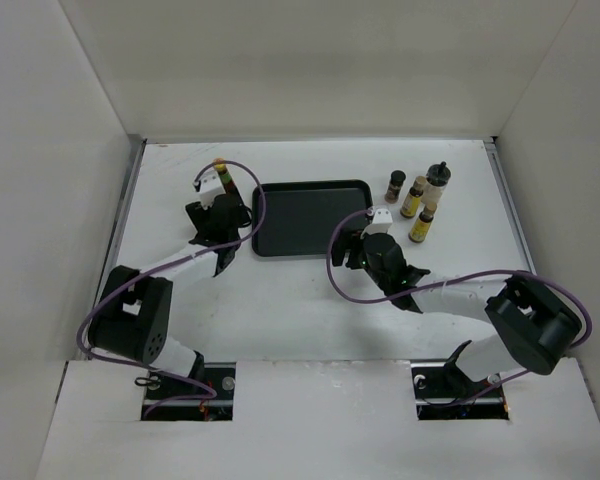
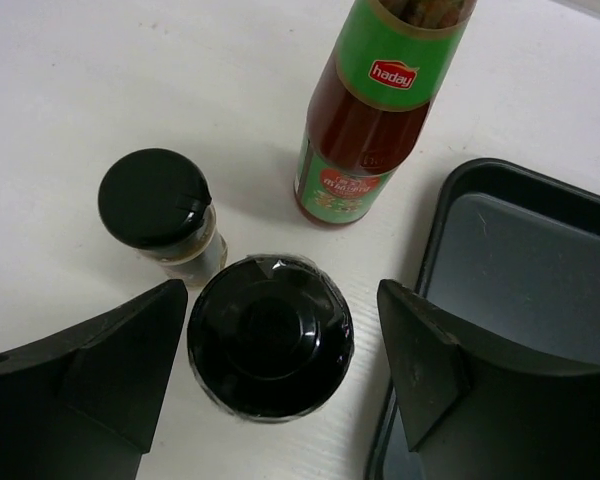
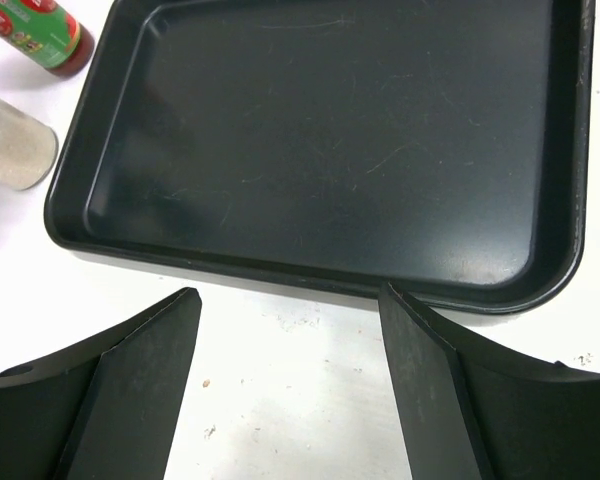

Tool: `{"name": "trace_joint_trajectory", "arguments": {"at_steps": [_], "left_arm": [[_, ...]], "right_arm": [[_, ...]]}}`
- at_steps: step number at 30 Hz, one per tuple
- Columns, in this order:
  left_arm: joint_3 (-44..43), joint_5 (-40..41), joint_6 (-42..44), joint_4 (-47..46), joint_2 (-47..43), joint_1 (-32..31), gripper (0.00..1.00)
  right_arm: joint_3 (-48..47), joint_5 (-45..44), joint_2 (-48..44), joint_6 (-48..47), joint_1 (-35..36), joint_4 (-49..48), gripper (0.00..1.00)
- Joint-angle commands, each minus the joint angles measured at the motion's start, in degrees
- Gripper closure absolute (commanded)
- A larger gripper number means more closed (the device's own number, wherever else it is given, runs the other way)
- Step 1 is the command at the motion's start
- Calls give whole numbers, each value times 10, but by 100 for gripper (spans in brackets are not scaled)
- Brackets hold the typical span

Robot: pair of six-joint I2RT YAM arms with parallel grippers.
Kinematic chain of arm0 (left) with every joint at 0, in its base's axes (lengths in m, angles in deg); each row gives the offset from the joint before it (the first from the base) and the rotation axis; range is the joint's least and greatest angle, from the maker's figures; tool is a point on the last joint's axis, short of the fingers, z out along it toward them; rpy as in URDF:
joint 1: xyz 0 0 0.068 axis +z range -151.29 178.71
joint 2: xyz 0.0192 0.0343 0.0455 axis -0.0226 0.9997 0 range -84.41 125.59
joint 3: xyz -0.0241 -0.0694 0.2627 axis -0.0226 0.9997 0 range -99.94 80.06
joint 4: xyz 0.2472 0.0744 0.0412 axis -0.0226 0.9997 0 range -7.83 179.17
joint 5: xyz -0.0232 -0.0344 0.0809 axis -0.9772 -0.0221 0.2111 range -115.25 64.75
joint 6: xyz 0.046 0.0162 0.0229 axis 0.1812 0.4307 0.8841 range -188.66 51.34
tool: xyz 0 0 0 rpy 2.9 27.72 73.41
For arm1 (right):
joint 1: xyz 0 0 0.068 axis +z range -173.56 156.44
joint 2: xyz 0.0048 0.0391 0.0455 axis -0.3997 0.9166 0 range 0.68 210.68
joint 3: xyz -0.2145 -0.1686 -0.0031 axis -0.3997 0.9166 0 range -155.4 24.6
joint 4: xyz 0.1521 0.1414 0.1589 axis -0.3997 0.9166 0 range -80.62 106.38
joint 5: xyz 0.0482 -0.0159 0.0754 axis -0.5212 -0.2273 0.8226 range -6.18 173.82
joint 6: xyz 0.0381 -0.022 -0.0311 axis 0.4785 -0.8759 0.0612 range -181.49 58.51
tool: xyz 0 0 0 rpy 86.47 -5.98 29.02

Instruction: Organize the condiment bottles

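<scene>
My left gripper [image 2: 280, 290] is open and straddles the black cap of one condiment bottle [image 2: 270, 335]. The left finger sits close to the cap and a gap shows on the right side. A smaller black-capped bottle [image 2: 155, 200] stands just beyond it. The red-green bottle [image 2: 370, 110] stands farther off, and its yellow cap [image 1: 220, 165] shows in the top view. My right gripper [image 3: 285, 300] is open over bare table with nothing between its fingers. Several other bottles stand right of the tray: a short brown one [image 1: 395, 185], two yellow-labelled [image 1: 413, 197] [image 1: 421, 225] and a pale black-capped one [image 1: 438, 185].
The flat black tray [image 1: 310, 218] lies between the two arms, and nothing lies in it. Its left rim [image 2: 435, 250] runs beside my left gripper's right finger. Its near rim [image 3: 310, 275] is just ahead of my right gripper. White walls enclose the table on three sides.
</scene>
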Motion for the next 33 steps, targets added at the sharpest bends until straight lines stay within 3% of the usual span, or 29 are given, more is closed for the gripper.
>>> {"name": "trace_joint_trajectory", "arguments": {"at_steps": [1, 9, 19, 23, 33], "left_arm": [[-31, -3, -1, -30, 15, 3, 26], [-23, 11, -4, -26, -8, -7, 59], [-16, 90, 29, -1, -139, -83, 64], [-63, 81, 45, -41, -87, -116, 64], [-244, 4, 49, -97, 139, -107, 64]], "right_arm": [[-23, 5, -5, -2, 3, -15, 22], [-19, 6, -4, 0, 3, -22, 22], [-15, 4, -10, 1, 3, -24, 22], [-14, 3, -13, 3, 3, -24, 22], [-9, 4, -23, 3, 3, -24, 22]]}}
